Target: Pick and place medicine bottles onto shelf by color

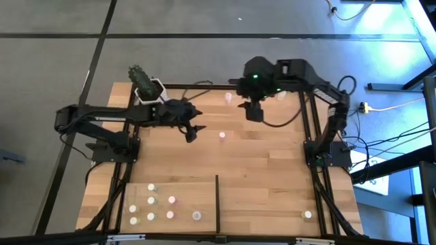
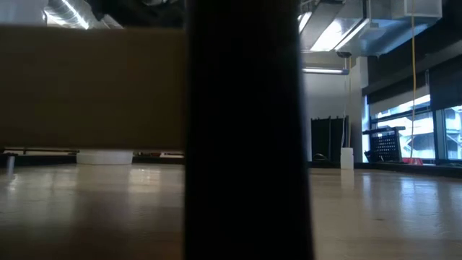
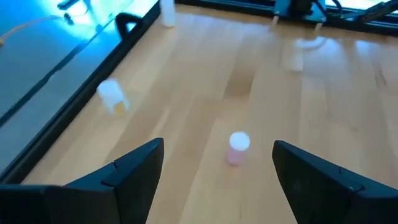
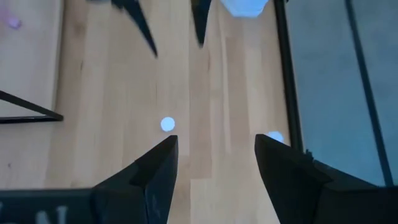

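Pink bottle (image 3: 238, 148) between wide-open left claw (image 3: 217, 171), untouched.

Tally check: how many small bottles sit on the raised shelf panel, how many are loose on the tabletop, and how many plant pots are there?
Small white-capped medicine bottles on the light-wood shelf: 8
Same bottles loose on the wooden tabletop: 4
White hexagonal cactus pot: 1
Total: 13

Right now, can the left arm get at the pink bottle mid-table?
Probably yes. The left tool is open, and the pink-tinted bottle stands upright just ahead, roughly centred between its fingers. Bare tabletop surrounds it; the nearest other bottle sits well off to the side.
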Motion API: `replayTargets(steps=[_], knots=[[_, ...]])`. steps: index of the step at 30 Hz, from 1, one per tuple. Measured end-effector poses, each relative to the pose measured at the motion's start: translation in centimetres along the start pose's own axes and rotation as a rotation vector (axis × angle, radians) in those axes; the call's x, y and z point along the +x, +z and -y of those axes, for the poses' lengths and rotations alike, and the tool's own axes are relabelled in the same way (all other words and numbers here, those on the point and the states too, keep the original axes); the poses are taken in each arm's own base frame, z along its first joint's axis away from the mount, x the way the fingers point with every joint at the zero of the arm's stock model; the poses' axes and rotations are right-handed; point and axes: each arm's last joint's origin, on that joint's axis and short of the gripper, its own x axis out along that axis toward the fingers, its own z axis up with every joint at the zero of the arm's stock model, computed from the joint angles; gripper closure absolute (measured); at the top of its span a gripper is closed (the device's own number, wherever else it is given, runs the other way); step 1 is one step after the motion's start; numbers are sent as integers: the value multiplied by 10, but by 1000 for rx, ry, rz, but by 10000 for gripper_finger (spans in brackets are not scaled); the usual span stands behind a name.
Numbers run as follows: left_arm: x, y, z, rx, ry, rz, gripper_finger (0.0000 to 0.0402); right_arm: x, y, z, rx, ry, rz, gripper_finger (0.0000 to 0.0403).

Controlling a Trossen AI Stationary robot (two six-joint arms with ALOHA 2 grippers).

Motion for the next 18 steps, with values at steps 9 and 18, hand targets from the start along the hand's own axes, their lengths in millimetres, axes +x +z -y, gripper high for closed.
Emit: replayTargets(steps=[9,18], knots=[[61,-18,20,98,-35,-47,107,-26,-6,-1,-1,-17,56,187],[99,-37,38,159,-80,-51,107,-25,-8,-1,-6,-12,39,187]])
